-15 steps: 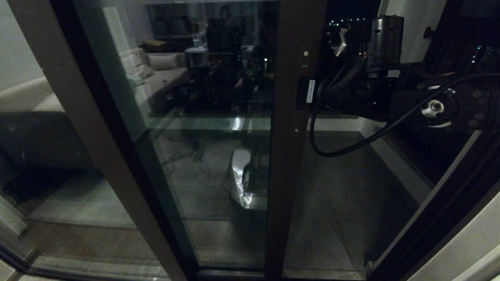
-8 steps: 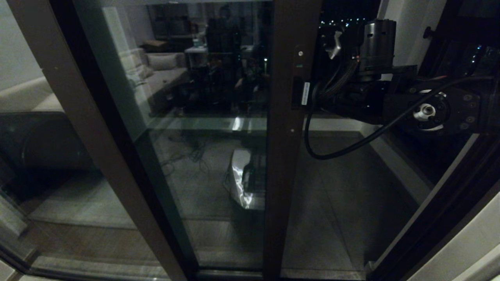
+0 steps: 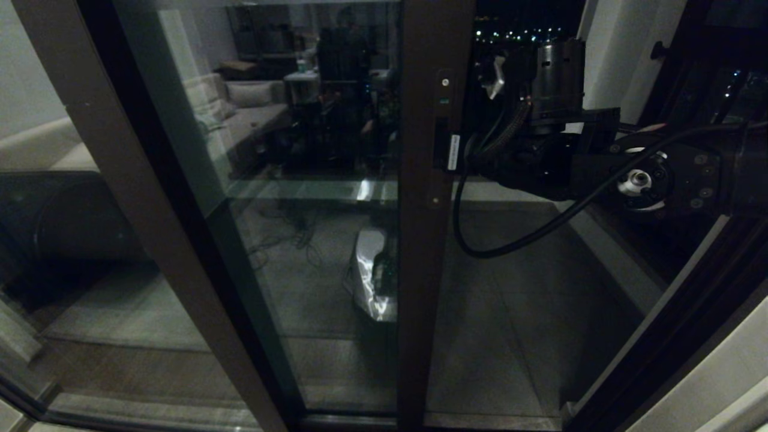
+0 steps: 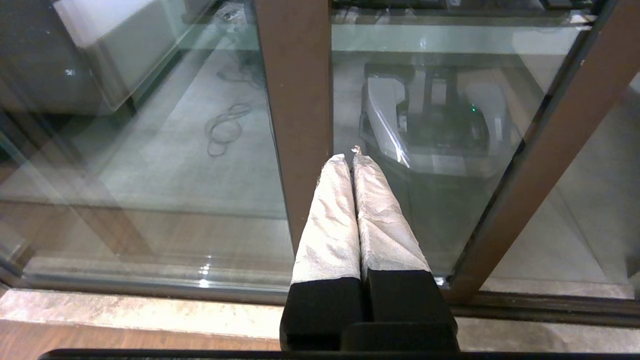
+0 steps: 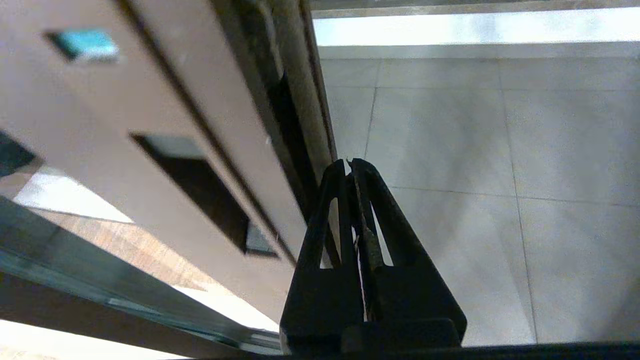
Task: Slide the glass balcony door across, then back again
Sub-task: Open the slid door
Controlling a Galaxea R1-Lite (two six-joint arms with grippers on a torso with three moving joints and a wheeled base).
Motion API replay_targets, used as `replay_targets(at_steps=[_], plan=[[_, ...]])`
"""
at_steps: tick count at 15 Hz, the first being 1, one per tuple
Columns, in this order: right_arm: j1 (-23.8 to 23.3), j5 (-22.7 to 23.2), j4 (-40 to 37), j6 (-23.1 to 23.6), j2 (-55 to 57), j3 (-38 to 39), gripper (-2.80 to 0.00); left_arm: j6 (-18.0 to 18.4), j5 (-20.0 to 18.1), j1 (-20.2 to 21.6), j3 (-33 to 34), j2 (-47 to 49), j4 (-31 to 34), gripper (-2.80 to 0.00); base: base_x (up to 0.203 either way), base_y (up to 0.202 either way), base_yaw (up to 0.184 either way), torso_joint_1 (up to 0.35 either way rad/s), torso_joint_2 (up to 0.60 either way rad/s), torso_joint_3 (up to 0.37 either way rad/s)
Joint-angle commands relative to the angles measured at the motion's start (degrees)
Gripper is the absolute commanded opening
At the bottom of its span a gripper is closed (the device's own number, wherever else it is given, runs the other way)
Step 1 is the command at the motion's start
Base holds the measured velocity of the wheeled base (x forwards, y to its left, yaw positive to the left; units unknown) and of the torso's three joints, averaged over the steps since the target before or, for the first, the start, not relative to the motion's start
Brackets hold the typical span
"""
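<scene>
One upright glass balcony door (image 3: pixel 427 240)

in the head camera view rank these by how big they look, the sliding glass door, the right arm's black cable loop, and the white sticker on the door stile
1. glass balcony door, by far the largest.
2. black cable loop.
3. white sticker, smallest.
The cable hangs nearer the camera, but the order is clear.
</scene>
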State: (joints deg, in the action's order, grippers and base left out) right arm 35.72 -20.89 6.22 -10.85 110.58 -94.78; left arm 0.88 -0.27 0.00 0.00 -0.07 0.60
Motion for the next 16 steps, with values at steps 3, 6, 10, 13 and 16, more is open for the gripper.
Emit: replay_targets(at_steps=[3, 6, 10, 13, 16], plan=[[1.2, -0.2, 0.1, -0.1, -0.1, 0.0, -2.80, 0.0, 0.0, 0.0, 0.1, 0.0, 0.0, -2.80, 0.000, 0.000, 0.000, 0.000, 0.00, 0.000], [2.4, -0.2, 0.1, -1.2, -0.1, -0.1, -2.80, 0.0, 0.0, 0.0, 0.1, 0.0, 0.0, -2.80, 0.000, 0.000, 0.000, 0.000, 0.00, 0.000], [3.6, 0.0, 2.2, -2.7, 0.1, 0.0, -2.80, 0.0, 0.0, 0.0, 0.1, 0.0, 0.0, -2.80, 0.000, 0.000, 0.000, 0.000, 0.00, 0.000], [3.7, 0.0, 2.2, -3.2, -0.1, 0.0, -2.80, 0.0, 0.0, 0.0, 0.1, 0.0, 0.0, -2.80, 0.000, 0.000, 0.000, 0.000, 0.00, 0.000], [2.8, -0.2, 1.0, -2.6, -4.2, 3.2, -2.80, 0.0, 0.0, 0.1, 0.1, 0.0, 0.0, -2.80, 0.000, 0.000, 0.000, 0.000, 0.00, 0.000]])
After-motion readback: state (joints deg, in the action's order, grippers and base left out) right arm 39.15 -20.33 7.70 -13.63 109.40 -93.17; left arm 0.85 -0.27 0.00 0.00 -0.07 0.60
